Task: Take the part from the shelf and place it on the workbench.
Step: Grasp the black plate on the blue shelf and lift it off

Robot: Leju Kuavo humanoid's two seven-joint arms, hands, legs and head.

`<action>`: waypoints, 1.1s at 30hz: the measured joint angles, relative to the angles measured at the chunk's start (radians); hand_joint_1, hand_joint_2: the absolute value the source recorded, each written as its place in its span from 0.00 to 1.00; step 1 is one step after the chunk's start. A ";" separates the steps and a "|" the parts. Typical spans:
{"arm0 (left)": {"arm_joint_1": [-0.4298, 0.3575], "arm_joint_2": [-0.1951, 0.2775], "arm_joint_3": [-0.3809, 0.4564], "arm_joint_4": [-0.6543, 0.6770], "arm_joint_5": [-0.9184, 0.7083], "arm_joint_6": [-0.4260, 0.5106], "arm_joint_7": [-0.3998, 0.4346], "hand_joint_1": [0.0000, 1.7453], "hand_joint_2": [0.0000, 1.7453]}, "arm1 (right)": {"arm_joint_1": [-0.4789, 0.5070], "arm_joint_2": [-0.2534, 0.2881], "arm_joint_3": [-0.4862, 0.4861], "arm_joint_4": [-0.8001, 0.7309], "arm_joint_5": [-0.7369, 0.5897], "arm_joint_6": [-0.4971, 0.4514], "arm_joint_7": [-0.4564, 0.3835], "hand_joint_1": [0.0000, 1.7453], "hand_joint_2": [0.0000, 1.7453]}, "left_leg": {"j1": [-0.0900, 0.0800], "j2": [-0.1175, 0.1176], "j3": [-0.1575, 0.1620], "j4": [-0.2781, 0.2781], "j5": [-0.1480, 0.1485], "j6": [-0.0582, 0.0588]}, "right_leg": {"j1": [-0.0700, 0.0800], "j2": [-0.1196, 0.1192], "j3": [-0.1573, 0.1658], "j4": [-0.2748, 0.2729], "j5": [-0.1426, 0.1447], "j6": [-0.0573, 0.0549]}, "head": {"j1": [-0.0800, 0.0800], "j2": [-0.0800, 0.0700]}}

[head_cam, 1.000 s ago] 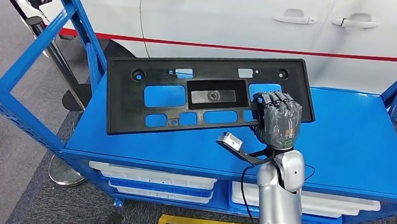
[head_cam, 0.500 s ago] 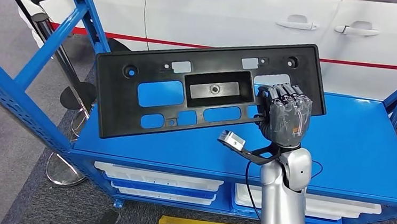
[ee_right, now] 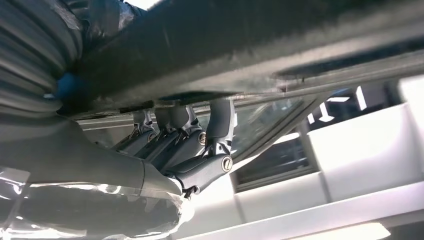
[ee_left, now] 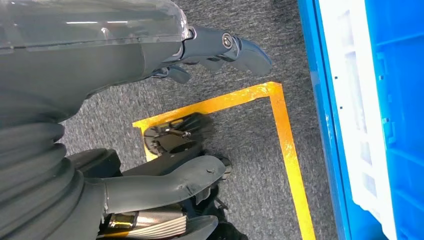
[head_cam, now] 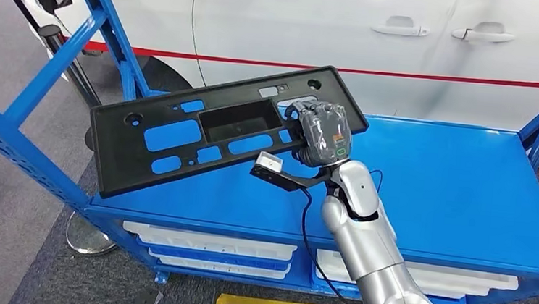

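Gripping the black part point(head_cam: 203, 129), the right robot hand point(head_cam: 321, 133) hangs above the blue workbench point(head_cam: 453, 188).

Right hand point(head_cam: 320, 133) fingertips behind the black part point(head_cam: 180, 141)

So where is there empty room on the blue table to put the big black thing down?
The blue table top is bare to the right of the robot hand, out to the blue post. The left side is taken up: the black part hangs tilted over it.
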 joint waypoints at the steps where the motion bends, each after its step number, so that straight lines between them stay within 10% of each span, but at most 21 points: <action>1: 0.001 0.000 0.002 0.000 0.001 -0.001 0.000 0.00 1.00 | -0.009 -0.006 0.018 0.016 -0.003 0.001 0.001 1.00 1.00 | 0.002 0.000 -0.031 0.065 -0.031 -0.005 | 0.000 -0.001 0.000 0.000 0.000 -0.002 | 0.000 0.000; 4: 0.008 0.000 0.007 0.000 0.001 -0.003 0.000 0.00 1.00 | -0.023 -0.021 0.051 0.052 -0.009 0.005 0.002 1.00 1.00 | 0.007 0.000 -0.086 0.166 -0.047 -0.011 | 0.001 -0.001 0.002 0.001 -0.003 -0.004 | 0.000 0.000; 8: 0.009 0.000 0.012 0.000 0.000 -0.003 -0.004 0.00 1.00 | -0.038 -0.037 0.076 0.077 -0.011 0.026 0.005 1.00 1.00 | 0.007 0.000 0.014 -0.059 0.071 0.000 | 0.002 0.004 0.006 0.002 -0.007 0.002 | 0.000 0.000; 13: 0.011 0.002 0.015 0.000 0.000 -0.003 -0.007 0.00 1.00 | -0.052 -0.052 0.093 0.093 -0.011 0.034 0.010 1.00 1.00 | 0.002 -0.002 0.044 -0.122 0.082 0.026 | 0.001 0.004 0.003 0.002 -0.012 0.030 | 0.000 0.000; 19: 0.012 0.002 0.016 0.000 -0.015 0.003 -0.018 0.00 1.00 | -0.077 -0.081 0.128 0.132 -0.026 0.035 0.043 1.00 1.00 | 0.001 -0.002 0.053 -0.131 0.084 0.045 | -0.001 0.004 -0.126 0.257 -0.111 0.041 | 0.000 0.000; 24: 0.019 -0.004 0.013 0.000 -0.054 0.050 -0.018 0.00 1.00 | -0.105 -0.102 0.156 0.144 -0.051 0.035 0.049 1.00 1.00 | -0.002 -0.004 0.046 -0.102 0.065 0.031 | -0.001 0.005 -0.023 0.030 0.003 0.033 | 0.000 0.000; 29: 0.026 -0.008 0.012 0.000 -0.051 0.083 0.025 0.00 1.00 | -0.111 -0.113 0.170 0.123 -0.093 -0.022 0.053 1.00 1.00 | -0.002 -0.002 0.032 -0.073 0.040 0.010 | -0.001 0.006 -0.014 0.009 0.003 0.010 | 0.000 0.000; 33: 0.027 -0.006 0.019 0.000 -0.036 0.069 0.038 0.00 1.00 | -0.093 -0.114 0.170 0.069 -0.117 -0.077 0.053 1.00 1.00 | 0.004 -0.001 -0.067 0.141 -0.058 -0.006 | 0.000 0.005 -0.011 0.007 0.001 -0.002 | 0.000 0.000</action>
